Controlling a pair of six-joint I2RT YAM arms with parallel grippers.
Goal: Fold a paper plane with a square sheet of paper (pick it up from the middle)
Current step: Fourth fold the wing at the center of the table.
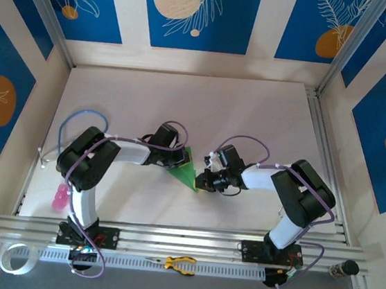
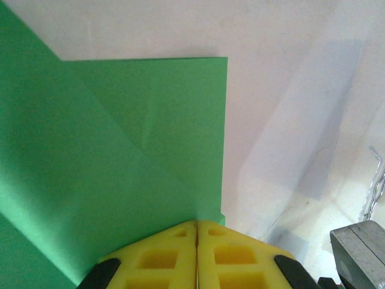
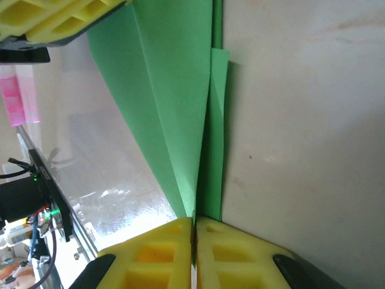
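Top view: green sheet (image 1: 187, 173), folded to a point, is lying mid-bench (image 1: 184, 101) between my left gripper (image 1: 179, 161) and right gripper (image 1: 202, 182).

Left wrist: left gripper (image 2: 197, 224) jaws are pressing fully together, pinching the sheet's (image 2: 120, 150) near edge.

Right wrist: right gripper (image 3: 194, 220) jaws are clenching tight on the sheet's (image 3: 174, 90) folded layers; one layer is standing off the bench.

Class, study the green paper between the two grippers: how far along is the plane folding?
Done: the green paper shows diagonal flaps and creases. In hand: the left gripper and right gripper are each shut on one end. To do: it is a broad wedge, not yet a slim dart.
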